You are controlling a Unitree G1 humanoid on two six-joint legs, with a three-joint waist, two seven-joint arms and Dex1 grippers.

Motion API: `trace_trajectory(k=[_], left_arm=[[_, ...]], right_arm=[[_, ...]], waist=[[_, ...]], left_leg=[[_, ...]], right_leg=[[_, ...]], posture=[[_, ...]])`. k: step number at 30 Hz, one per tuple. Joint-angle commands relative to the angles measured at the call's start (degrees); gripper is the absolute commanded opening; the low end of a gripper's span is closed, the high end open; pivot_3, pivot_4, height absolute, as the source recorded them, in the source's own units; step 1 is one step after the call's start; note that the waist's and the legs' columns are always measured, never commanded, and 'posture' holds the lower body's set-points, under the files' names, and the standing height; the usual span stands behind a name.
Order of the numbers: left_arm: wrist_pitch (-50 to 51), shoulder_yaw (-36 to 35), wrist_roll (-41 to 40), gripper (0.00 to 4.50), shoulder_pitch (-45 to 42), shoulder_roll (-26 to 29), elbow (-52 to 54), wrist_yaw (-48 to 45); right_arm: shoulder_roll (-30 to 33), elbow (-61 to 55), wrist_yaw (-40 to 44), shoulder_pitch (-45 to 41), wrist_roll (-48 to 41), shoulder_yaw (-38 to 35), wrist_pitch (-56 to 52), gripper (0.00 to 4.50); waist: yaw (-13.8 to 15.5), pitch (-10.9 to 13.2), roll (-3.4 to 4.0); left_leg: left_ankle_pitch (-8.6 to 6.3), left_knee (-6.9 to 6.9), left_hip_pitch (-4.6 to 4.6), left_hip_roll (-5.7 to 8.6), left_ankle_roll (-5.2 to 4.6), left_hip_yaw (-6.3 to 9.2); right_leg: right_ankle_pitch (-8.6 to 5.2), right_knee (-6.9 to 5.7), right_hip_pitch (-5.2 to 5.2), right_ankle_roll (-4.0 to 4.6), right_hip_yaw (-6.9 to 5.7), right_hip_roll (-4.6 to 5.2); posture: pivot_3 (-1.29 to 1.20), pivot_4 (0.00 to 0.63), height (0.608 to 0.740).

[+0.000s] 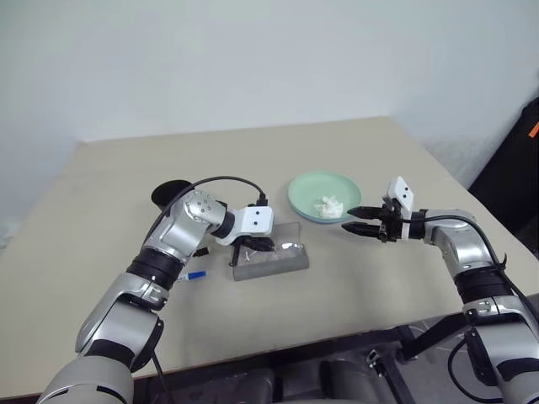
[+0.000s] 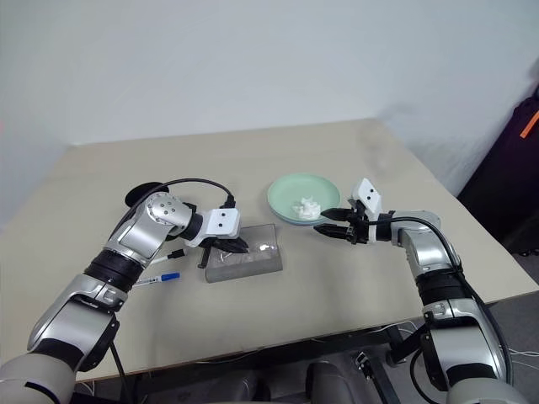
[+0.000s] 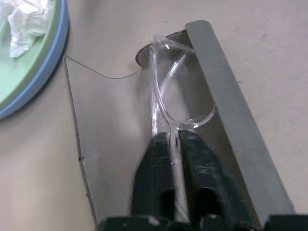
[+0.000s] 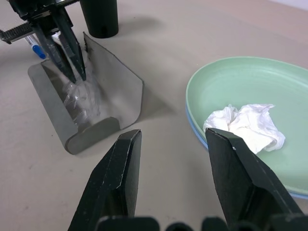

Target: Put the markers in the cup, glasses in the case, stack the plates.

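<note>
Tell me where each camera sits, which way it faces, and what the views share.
Left and right eye views: on the head, facing forward and down over the table; both arms show.
Left wrist view: along the left gripper, pinching the glasses inside the case.
Right wrist view: along the open right gripper, toward case and plates.
Shared: case, glasses, plates with tissue.

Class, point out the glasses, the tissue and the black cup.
glasses (image 3: 185,103): left wrist view, clear lens rim.
tissue (image 4: 248,126): right wrist view, crumpled middle.
cup (image 4: 99,17): right wrist view, side wall.
</note>
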State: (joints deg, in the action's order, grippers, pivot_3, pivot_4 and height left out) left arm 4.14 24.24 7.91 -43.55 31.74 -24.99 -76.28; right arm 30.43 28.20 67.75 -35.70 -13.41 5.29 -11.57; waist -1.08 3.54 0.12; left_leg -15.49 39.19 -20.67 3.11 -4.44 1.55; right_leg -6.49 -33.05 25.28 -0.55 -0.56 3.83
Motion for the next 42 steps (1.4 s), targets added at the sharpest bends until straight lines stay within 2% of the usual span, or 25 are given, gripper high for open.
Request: trace_trajectory(k=[1, 2, 9, 12, 15, 16, 19, 24, 28, 33, 42], left_arm=[[-0.84, -1.51, -0.37, 1.62, -0.53, 0.45, 1.83, 1.25], [-0.23, -2.07, -0.84, 1.96, -0.84, 0.12, 1.67, 1.63], [-0.4, -7.1, -3.13, 1.96, -4.73, -2.59, -1.8, 7.78], [-3.23, -8.72, -2.78, 1.33, -7.11, -3.34, -5.5, 11.88], [-6.15, -8.26, -0.82, 0.28, -8.85, -3.66, -9.47, 15.14], [-6.97, -7.81, 0.53, 0.07, -9.67, -3.85, -11.38, 17.25], [-10.14, -4.89, 5.98, 0.07, -12.39, -4.56, -19.33, 23.26], [-16.12, -0.81, 11.13, 0.07, -12.88, -5.55, -26.84, 24.91], [-18.16, 0.44, 11.47, 0.07, -11.62, -5.32, -27.93, 20.93], [-17.16, -1.12, 8.04, 0.07, -8.27, -3.98, -23.26, 12.66], [-5.95, -5.85, -3.18, 0.07, 2.42, 1.96, -0.93, -0.95]], right_arm=[[-0.05, -1.92, 0.02, -0.78, -0.64, -1.18, 0.76, 2.32], [-0.08, -1.88, 0.04, -0.8, -0.62, -1.15, 0.81, 2.32], [-0.3, -1.38, 0.23, -1.16, -0.4, -0.95, 1.27, 2.32], [-0.43, -1.4, 0.27, -1.44, -0.46, -0.97, 1.37, 2.32], [-0.48, -1.61, 0.38, -1.56, -0.66, -1.09, 1.43, 2.32], [-0.44, -1.74, 0.43, -1.58, -0.75, -1.16, 1.4, 2.32], [-0.19, -2.99, 0.67, -1.46, -1.5, -1.75, 1.16, 2.32], [0.17, -5.57, 0.96, -1.59, -2.91, -2.78, 0.08, 2.32], [0.31, -6.57, 0.88, -1.29, -2.89, -3.03, -0.41, 2.32], [0.18, -7.59, 0.91, -0.77, -3.15, -3.28, -1.2, 2.32], [-0.18, -7.39, 0.98, -0.87, -3.18, -2.77, -1.26, 2.32]], waist=[[0.01, 0.0, 0.0], [0.01, 0.0, 0.0], [0.05, 0.0, -0.01], [0.05, -0.01, -0.02], [-0.05, -0.02, -0.01], [-0.04, -0.02, 0.0], [0.05, -0.02, -0.01], [0.04, -0.02, -0.01], [0.05, -0.02, -0.03], [0.03, -0.02, -0.03], [-0.08, -0.03, -0.01]], left_leg=[[0.0, 0.0, 0.0, 0.0, 0.0, 0.0], [0.0, 0.0, 0.0, 0.0, 0.0, 0.01], [0.0, 0.01, 0.0, 0.0, 0.0, 0.02], [0.0, 0.05, -0.01, 0.01, 0.0, 0.05], [0.0, 0.03, 0.02, 0.03, 0.0, 0.02], [0.0, 0.02, 0.03, 0.04, 0.0, 0.01], [0.0, 0.02, 0.03, 0.06, 0.0, 0.04], [-0.01, 0.03, 0.02, 0.11, 0.0, 0.03], [-0.03, 0.03, -0.02, 0.13, -0.04, 0.04], [-0.07, 0.03, 0.0, 0.13, -0.1, -0.01], [-0.08, 0.03, 0.0, 0.09, -0.09, 0.0]], right_leg=[[0.0, 0.0, 0.0, 0.0, 0.0, 0.0], [0.0, 0.0, 0.0, 0.0, 0.0, 0.0], [0.01, -0.01, 0.0, -0.01, 0.0, 0.0], [0.02, -0.01, -0.02, -0.03, -0.02, 0.01], [0.03, -0.01, -0.03, -0.05, 0.01, 0.02], [0.04, -0.01, -0.03, -0.05, 0.02, 0.02], [0.05, -0.04, -0.03, -0.05, 0.02, 0.01], [0.06, -0.07, -0.02, -0.07, 0.02, 0.05], [0.07, -0.07, -0.01, -0.08, 0.02, 0.07], [0.07, -0.07, 0.01, -0.09, 0.03, 0.1], [0.07, -0.08, 0.03, -0.08, 0.03, 0.11]], posture=[[0.0, 0.0, 0.74], [0.0, 0.0, 0.74], [0.0, 0.0, 0.74], [0.0, 0.0, 0.74], [0.0, 0.0, 0.74], [0.0, 0.0, 0.74], [0.0, 0.0, 0.74], [0.0, 0.0, 0.74], [0.0, 0.0, 0.74], [0.0, 0.0, 0.74], [0.0, 0.0, 0.74]])
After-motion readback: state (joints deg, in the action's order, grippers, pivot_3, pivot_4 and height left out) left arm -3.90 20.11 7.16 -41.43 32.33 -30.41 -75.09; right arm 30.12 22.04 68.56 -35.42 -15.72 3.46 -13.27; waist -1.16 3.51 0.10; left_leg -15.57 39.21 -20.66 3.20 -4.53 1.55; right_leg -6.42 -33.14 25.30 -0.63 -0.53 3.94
